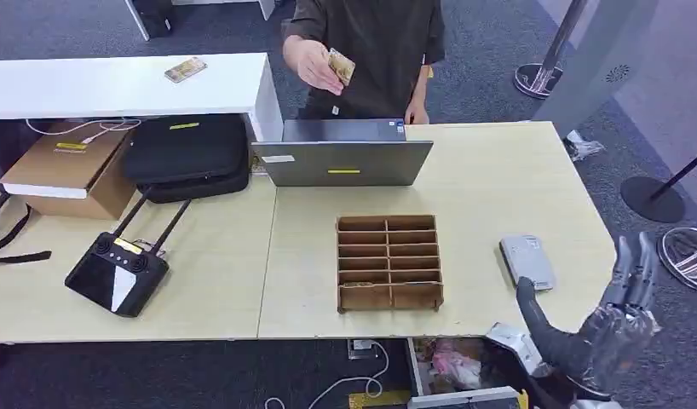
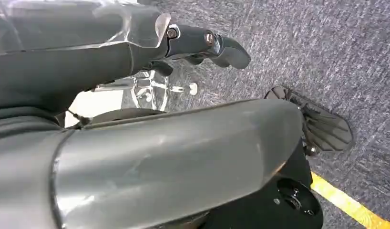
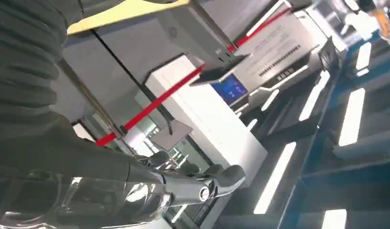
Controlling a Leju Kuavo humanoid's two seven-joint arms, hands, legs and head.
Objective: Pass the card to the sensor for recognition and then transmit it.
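While a person beyond the laptop [image 1: 343, 162] holds the card [image 1: 341, 65], nothing is done: right hand [image 1: 613, 319] open, empty; left hand [image 2: 202, 45] unclear.

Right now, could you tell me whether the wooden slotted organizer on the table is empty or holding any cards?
Holding a card. In the head view a card's edge shows at the lower left of the wooden organizer; another card is in the person's hand.

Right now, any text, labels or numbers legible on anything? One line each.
None can be read.
Card in the person's hand: print blurred.
Yellow labels on the laptop, black bag and cardboard box: too small.
White sign with dark lines: blurred.
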